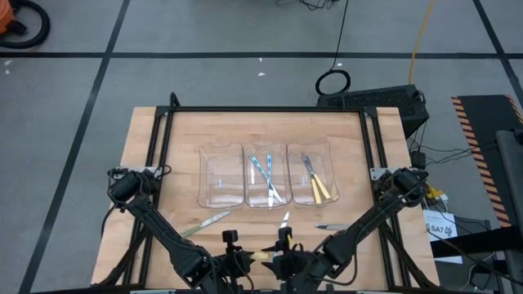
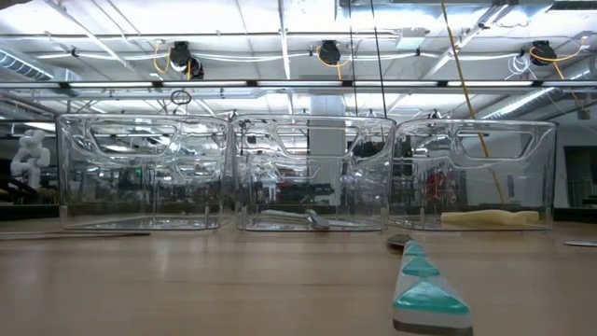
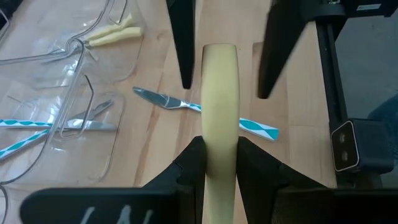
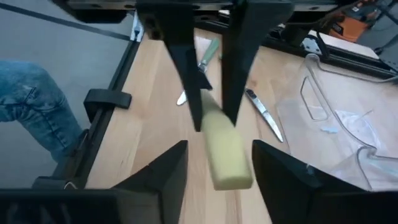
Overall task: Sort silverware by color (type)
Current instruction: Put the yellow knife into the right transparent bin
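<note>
Gripping Yellow-Handled Piece at Near Table Edge

Left gripper pinching yellow handle; right gripper spread around handle end, apart. Farther: blue-handled knife, green-handled piece loose on table. Beyond: clear bins holding blue and yellow silverware.

two dark arms, black fingers

A robotics lab or workshop; the wooden table stands on grey floor marked with black tape lines; beyond the table, cables trail; above it hang strip lights and exposed ceiling pipework; a small white robot figure stands far behind.
</note>
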{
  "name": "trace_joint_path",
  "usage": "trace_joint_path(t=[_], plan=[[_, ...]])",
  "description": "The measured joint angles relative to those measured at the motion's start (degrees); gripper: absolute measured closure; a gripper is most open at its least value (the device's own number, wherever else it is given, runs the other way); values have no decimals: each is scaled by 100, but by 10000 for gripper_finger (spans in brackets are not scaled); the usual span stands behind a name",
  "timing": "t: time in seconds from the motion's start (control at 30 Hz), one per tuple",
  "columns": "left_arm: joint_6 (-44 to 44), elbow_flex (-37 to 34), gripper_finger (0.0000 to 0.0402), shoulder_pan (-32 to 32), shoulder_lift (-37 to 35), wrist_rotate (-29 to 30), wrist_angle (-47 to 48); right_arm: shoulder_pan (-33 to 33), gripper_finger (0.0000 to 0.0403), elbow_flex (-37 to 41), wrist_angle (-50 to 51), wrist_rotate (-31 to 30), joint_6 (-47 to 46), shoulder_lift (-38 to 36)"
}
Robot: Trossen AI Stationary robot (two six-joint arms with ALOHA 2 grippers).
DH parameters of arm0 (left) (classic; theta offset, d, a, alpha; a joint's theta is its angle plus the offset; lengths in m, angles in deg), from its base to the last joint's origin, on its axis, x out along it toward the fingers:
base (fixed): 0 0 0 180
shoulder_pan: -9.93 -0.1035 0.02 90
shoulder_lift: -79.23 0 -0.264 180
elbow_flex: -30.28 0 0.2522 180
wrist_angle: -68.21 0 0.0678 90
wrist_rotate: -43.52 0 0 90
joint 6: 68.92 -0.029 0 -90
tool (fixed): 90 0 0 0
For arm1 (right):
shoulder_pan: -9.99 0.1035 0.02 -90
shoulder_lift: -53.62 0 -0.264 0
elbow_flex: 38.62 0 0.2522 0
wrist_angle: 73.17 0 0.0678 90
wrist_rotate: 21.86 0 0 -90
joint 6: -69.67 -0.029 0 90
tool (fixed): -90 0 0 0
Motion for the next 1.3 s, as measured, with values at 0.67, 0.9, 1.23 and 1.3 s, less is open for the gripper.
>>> trace_joint_path(t=[0.67, 0.9, 1.23, 1.3], plan=[[72, -2, 289, -73, 0, 0, -150, -29, 330, 0, 89, -17, -77, 0], [120, 0, 268, -89, -11, 145, -164, -34, 330, 2, 135, -31, -116, 0], [50, 0, 167, 45, -11, 651, -144, -21, 330, 2, 143, -7, -135, 0], [50, 10, 153, 57, -11, 651, -128, -17, 330, 2, 184, -2, -156, 0]])
